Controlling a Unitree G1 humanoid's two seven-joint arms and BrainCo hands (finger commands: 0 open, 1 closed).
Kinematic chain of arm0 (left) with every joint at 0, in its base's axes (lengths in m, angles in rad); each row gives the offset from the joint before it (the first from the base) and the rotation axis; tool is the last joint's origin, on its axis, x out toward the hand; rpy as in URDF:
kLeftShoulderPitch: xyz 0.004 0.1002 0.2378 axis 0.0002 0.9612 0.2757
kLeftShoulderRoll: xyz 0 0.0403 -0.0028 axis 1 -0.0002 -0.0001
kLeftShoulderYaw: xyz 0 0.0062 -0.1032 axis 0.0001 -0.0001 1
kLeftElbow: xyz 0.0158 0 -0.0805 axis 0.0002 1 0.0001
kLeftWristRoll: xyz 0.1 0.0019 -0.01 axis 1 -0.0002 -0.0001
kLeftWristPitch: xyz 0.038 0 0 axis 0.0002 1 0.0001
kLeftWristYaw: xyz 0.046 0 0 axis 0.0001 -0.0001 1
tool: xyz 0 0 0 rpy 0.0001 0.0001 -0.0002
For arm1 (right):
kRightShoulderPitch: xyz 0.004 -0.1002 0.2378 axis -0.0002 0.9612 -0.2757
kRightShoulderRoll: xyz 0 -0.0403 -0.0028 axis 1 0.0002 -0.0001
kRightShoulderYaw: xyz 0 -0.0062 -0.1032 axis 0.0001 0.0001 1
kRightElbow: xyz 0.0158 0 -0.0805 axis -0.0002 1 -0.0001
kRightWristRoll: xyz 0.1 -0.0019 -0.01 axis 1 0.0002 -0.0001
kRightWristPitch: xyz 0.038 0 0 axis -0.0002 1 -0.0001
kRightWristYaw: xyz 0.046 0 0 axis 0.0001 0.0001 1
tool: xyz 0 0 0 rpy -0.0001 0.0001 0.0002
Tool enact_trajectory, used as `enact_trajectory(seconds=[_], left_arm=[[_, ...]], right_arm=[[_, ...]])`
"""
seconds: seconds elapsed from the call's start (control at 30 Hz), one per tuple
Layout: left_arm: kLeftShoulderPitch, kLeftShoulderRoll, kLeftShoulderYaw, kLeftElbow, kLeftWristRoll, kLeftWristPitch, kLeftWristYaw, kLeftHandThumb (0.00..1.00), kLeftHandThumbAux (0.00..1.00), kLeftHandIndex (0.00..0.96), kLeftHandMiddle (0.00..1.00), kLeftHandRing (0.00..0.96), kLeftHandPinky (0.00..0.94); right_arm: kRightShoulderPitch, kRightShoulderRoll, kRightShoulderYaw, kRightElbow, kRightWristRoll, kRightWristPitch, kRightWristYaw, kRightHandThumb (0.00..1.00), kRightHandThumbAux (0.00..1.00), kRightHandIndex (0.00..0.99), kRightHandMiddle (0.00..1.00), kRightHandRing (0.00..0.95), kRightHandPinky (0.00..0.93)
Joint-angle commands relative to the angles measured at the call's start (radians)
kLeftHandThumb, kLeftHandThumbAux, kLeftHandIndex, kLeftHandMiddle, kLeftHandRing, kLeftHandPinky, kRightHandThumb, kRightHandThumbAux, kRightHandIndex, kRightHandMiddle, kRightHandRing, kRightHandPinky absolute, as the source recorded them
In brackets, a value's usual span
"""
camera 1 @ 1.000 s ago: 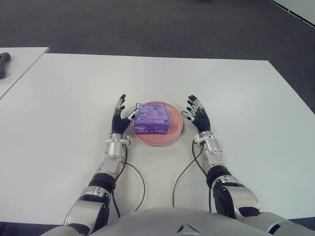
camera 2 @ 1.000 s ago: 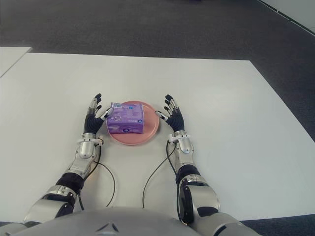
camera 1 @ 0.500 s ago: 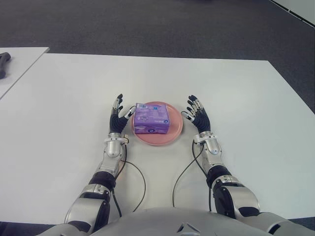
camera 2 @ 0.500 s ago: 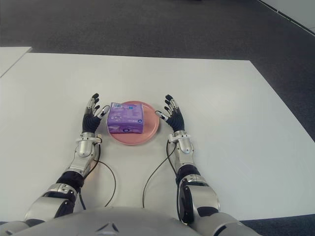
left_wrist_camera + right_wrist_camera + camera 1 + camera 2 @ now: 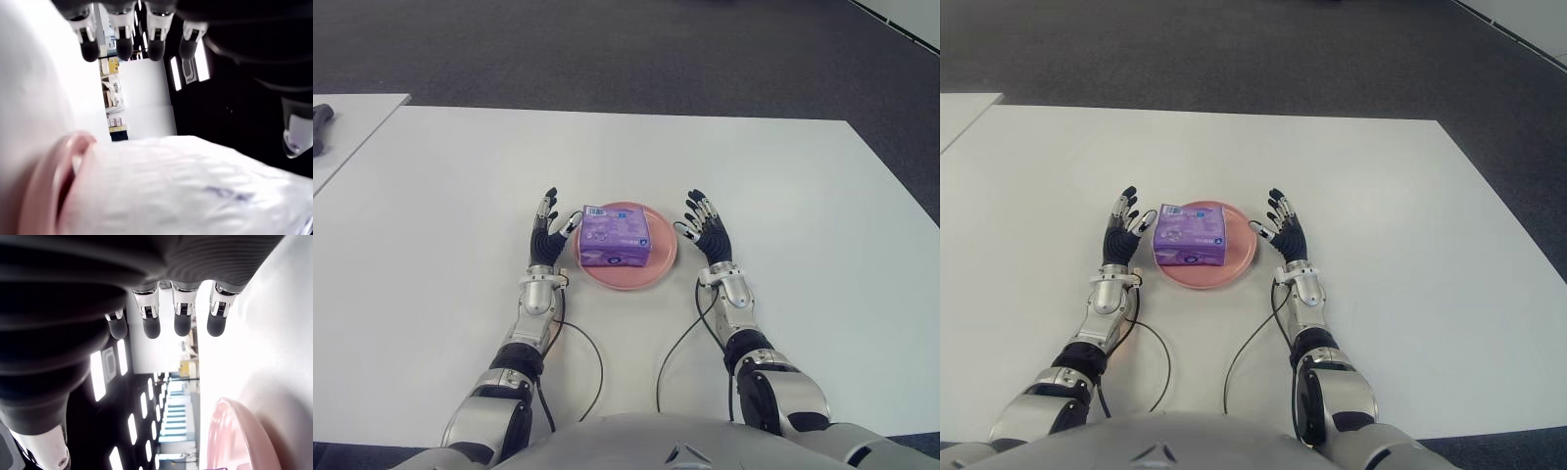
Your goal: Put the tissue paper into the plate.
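Left eye view shows the tissue paper pack lying in the pink plate on the white surface, so the placing looks done and only drawing the arms back seems left. The left hand stands at the pack's nine o'clock, fingers spread and empty, just beside it; the right hand at three o'clock, likewise released, beside the plate's rim.

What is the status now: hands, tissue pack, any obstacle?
Left hand and right hand open, one each side of the pink plate. Purple tissue pack sits in the plate. No obstacle seen.
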Motion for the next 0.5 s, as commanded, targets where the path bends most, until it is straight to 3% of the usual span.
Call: enact_trajectory(seconds=[0.03, 0.5], left_arm=[[0.031, -0.014, 0.002, 0.000, -0.011, 0.035, -0.021, 0.000, 0.434, 0.000, 0.000, 0.000, 0.000], [0.042, -0.009, 0.000, -0.037, 0.002, 0.059, -0.015, 0.000, 0.423, 0.000, 0.000, 0.000, 0.000]], right_arm=[[0.112, 0.012, -0.008, 0.071, 0.012, 0.031, -0.001, 0.096, 0.706, 0.062, 0.030, 0.013, 0.055], [0.118, 0.018, -0.004, 0.066, 0.008, 0.026, -0.006, 0.096, 0.706, 0.062, 0.030, 0.013, 0.055]])
